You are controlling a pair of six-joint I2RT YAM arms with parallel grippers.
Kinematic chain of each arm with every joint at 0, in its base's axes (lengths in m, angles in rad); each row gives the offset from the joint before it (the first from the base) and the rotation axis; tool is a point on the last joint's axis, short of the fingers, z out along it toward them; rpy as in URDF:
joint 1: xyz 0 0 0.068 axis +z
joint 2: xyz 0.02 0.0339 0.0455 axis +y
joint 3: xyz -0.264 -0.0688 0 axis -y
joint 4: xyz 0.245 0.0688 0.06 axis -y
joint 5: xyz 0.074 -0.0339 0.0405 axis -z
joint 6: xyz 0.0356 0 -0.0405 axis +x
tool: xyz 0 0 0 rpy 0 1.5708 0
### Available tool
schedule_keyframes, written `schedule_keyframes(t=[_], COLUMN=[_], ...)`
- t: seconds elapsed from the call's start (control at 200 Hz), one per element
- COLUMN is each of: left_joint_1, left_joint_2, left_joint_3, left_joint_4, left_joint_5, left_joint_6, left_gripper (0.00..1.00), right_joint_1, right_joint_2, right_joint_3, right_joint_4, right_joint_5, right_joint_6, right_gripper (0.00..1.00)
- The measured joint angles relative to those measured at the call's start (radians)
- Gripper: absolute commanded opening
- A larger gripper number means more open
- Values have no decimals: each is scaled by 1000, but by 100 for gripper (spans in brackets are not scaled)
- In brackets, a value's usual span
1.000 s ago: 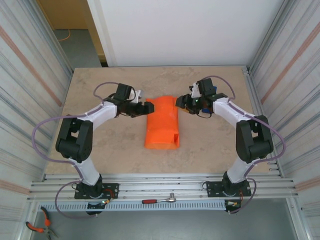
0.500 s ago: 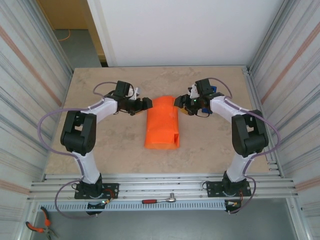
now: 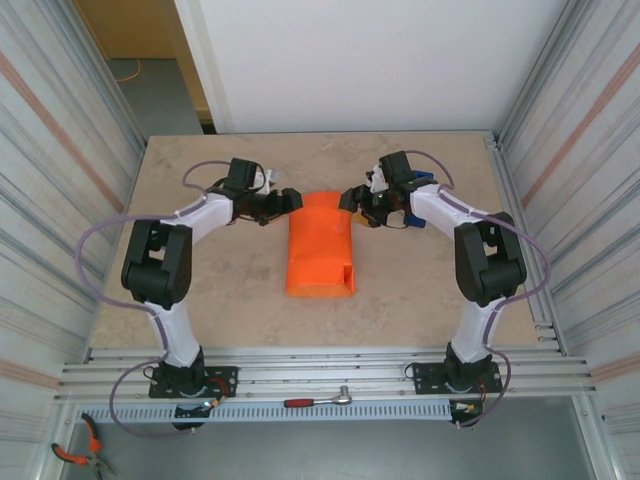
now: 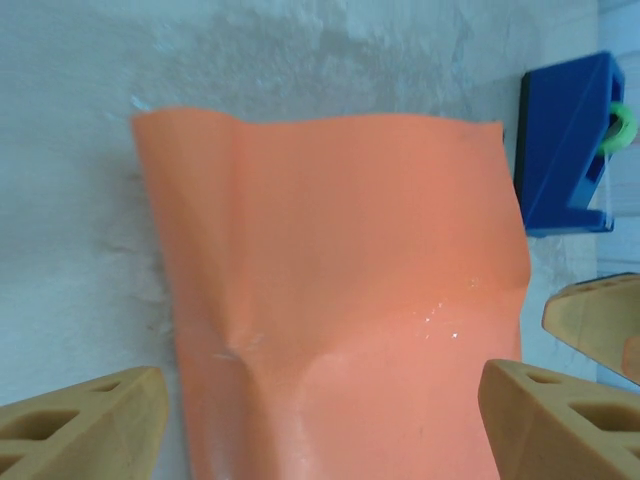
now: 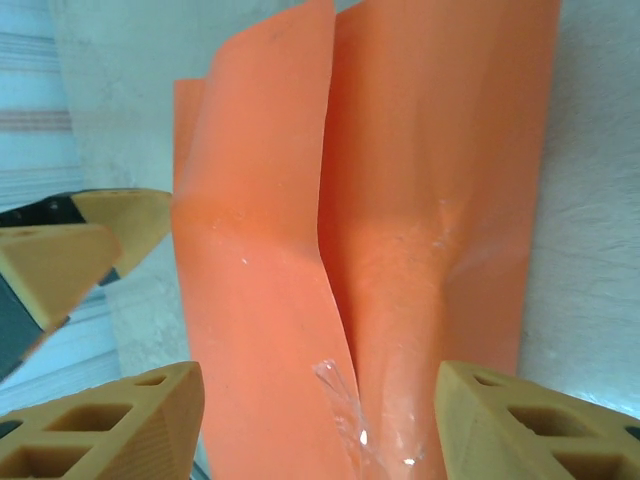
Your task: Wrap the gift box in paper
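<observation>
The left gripper point(image 3: 290, 198) is released, its two tan honeycomb-patterned fingers point(image 4: 85, 430) standing wide apart with nothing pinched between them. From its wrist camera the fingers sit either side of the far end of the bright orange thin paper sheet point(image 4: 330, 280), which is dented and rippled there. The right gripper point(image 3: 350, 196) is likewise let go, its tan fingers point(image 5: 110, 420) only partly open. The same orange sheet runs up between them without touching either in the right wrist view. In that view the sheet shows a long overlapping seam down its middle, with a scrap of clear shiny tape point(image 5: 340, 395) low on the seam.

Seen from above, the two grippers face each other across the far end of the paper, one at each far corner. The paper lies in the middle of the beige stone-patterned table point(image 3: 420, 290) as a long raised bundle running toward the arm bases, its near end folded down. What lies under it is hidden.

A narrow blue plastic tape dispenser point(image 4: 565, 140) with a green roll stands on the table just beyond the paper's far right corner, close behind the right gripper. A red-handled ratchet tool point(image 3: 320, 400) lies on the metal rails at the near edge
</observation>
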Motion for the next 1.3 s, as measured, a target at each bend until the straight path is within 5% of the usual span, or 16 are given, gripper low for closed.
schedule_keyframes(t=[0.22,0.546,0.837,1.303], left_joint_1=[27,-138,-321,-346], left_joint_2=[-234,-621,-771,-774], left_joint_3=[-231,-593,-816,-797], left_joint_4=[45,171,246,328], left_joint_5=[-16,-161,-410,-500], left_joint_6=[3,-41,-103,-109], left_gripper=[85,99,99,99], right_joint_1=[20,199,343,451], right_joint_2=[-188,-562,-564,-576], right_joint_3=[-174,-480,-542,-629], right_joint_4=[-19,42,91,146], right_joint_5=[69,284,444,590], right_joint_6=[-21,65,122,197], right_gripper=[72,80,85,98])
